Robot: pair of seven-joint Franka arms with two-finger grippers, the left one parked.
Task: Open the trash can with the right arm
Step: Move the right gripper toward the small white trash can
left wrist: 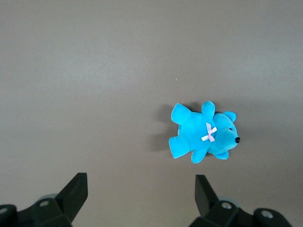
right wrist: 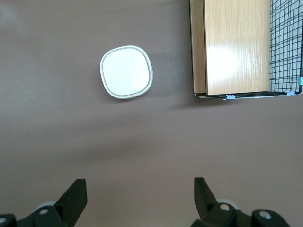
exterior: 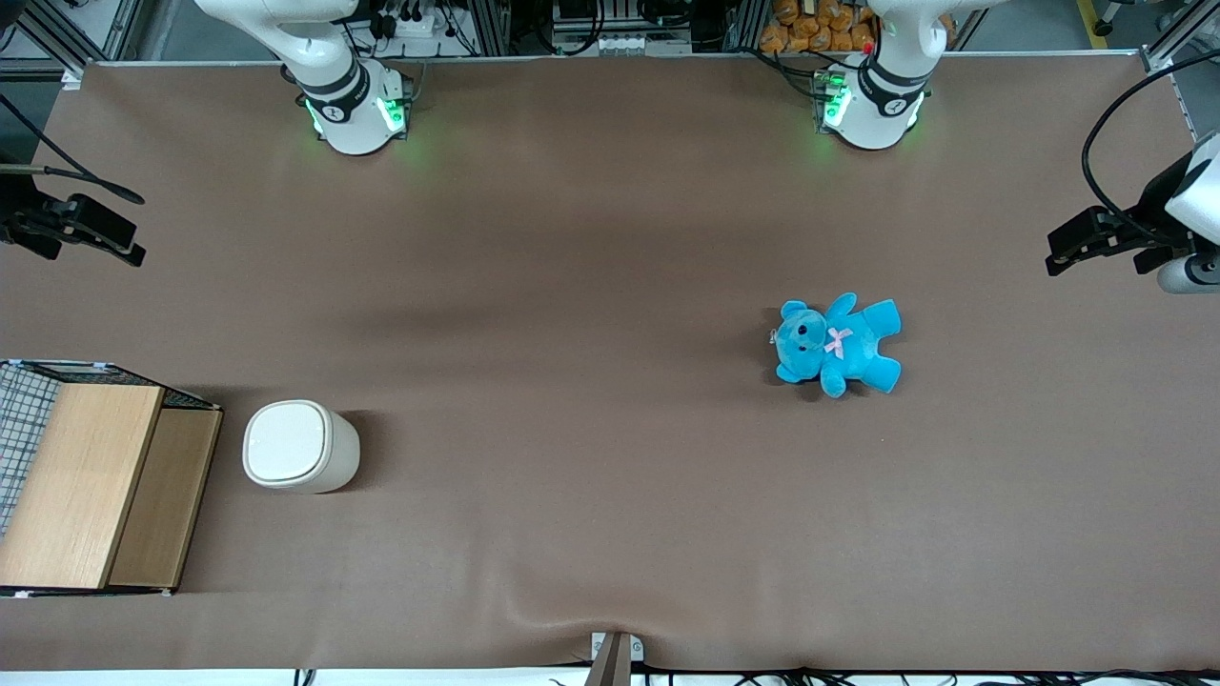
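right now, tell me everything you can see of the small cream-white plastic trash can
The small cream-white plastic trash can stands upright on the brown table cover, toward the working arm's end, beside the wooden-topped wire crate but apart from it. Its top is a rounded square with a flat lid inside a raised rim, shut; the body tapers slightly downward. Nothing touches it. The right arm's black gripper hangs open above, well clear.

Even, bright overhead light is falling across the brown table (exterior: pixel 610 238), leaving broad soft shadow bands across its middle. The trash can (exterior: pixel 300 446) and the blue teddy bear (exterior: pixel 839 345) are casting short, soft shadows. Glare is washing out a patch of the crate's wooden top (right wrist: pixel 227 61). All 3 views are staying sharp.
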